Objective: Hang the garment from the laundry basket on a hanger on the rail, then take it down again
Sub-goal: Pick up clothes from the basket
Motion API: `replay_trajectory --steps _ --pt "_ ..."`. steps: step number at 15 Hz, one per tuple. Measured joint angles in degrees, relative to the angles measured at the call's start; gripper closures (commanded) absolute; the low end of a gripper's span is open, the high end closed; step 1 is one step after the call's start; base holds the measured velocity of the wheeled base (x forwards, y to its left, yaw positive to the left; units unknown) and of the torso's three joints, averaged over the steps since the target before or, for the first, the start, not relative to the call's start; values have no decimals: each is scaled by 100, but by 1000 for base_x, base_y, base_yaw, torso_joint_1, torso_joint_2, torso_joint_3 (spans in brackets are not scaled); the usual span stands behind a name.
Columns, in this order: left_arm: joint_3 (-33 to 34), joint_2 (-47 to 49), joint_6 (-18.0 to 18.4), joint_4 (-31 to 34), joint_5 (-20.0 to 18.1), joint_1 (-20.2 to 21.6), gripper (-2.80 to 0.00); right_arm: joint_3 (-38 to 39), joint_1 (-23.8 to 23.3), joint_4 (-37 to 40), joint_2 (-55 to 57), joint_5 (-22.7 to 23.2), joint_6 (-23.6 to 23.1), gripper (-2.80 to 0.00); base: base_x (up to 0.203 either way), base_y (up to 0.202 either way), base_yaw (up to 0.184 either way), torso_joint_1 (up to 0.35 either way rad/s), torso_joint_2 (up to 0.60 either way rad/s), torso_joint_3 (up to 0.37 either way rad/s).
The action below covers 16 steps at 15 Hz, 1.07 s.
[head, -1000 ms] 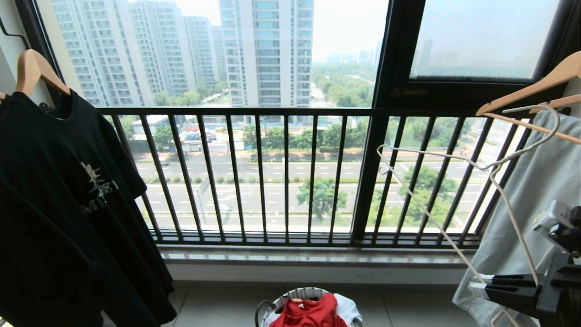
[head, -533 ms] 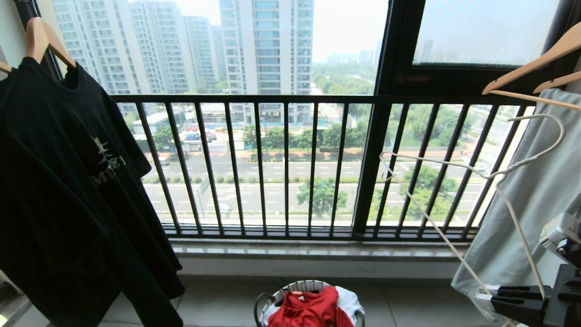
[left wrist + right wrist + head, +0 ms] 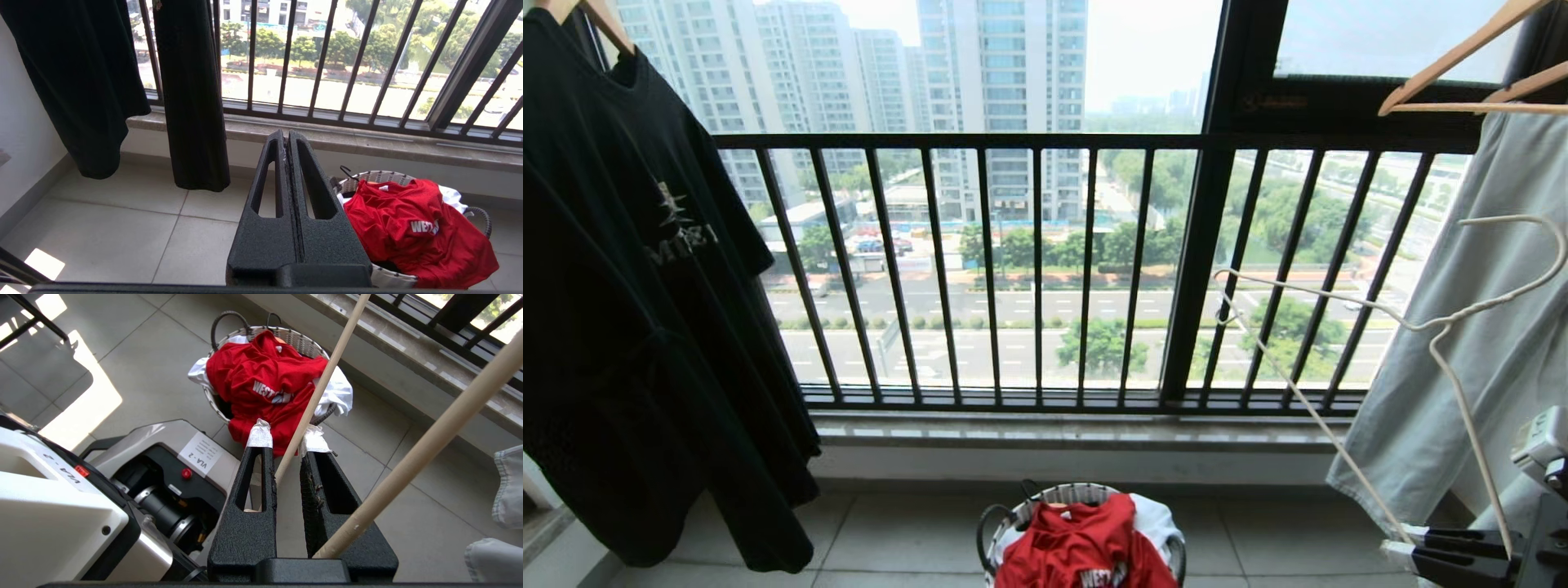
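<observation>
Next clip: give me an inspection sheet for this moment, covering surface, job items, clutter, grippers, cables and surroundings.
Surface: pale tiled floor; stone sill under the window.
Job items: red T-shirt heaped in the laundry basket, draping over its rim; white wire hanger off the rail, in the right gripper.
Clutter: white cloth in the basket beneath the shirt.
Grippers: right gripper's jaws closed on the hanger's wire; left gripper shut, empty, pointing toward the sill beside the basket.
Cables: nothing seen.
Surroundings: black T-shirt on a wooden hanger at left; grey-green trousers on wooden hangers at right; dark barred railing.
</observation>
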Motion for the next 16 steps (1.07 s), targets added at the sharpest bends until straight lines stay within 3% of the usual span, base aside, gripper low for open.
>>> replay_trajectory --steps 16 --pt "0 0 -1 -31 1 0 0 550 1 -411 -43 38 18 0 0 0 0 -254 445 199"
